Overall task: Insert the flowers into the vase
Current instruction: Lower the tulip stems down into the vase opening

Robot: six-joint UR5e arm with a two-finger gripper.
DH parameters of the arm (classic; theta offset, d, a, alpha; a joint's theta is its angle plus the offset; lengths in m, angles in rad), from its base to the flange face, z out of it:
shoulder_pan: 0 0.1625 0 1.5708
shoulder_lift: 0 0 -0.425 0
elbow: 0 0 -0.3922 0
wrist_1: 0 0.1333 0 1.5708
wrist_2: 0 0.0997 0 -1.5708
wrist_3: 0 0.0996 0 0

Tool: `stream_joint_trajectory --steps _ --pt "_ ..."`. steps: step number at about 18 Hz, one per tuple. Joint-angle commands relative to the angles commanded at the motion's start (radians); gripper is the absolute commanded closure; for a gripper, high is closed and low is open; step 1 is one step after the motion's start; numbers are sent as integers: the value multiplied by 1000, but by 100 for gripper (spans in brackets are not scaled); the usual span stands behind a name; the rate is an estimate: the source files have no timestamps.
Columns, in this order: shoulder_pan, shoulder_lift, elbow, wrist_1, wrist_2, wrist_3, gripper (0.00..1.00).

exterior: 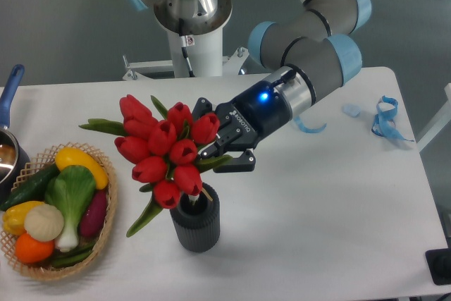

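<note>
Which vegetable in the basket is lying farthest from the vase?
The green cucumber at the basket's upper left rim; the yellow pepper, white onion and purple eggplant all sit nearer the vase.

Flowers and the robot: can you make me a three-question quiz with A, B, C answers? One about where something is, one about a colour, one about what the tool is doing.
1. Where is the basket?
A. left of the vase
B. right of the vase
C. on top of the vase

2. What colour are the flowers?
A. yellow
B. red
C. white

3. What is the tool doing?
A. lying open on the table
B. gripping the basket
C. holding the flowers above the vase

Answers:
1. A, the basket sits by the table's left edge.
2. B, every bloom is red.
3. C, its fingers close around the stems, right over the vase mouth.
</note>
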Motion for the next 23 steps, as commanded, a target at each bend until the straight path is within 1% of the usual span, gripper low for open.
stream_joint_trajectory --steps 4,7,10,13,17,21,23 --pt "0 -18 -12 0 3 9 85" --pt "0 -21 -35 0 5 12 85" --pt "0 -46 -51 -2 8 44 85" --pt "-2 -70 -78 -2 8 113 85" --pt "-3 -84 -103 -2 11 121 85" --pt "-2 -97 -106 -2 11 123 85" --pt "-3 -109 -115 -2 11 153 84"
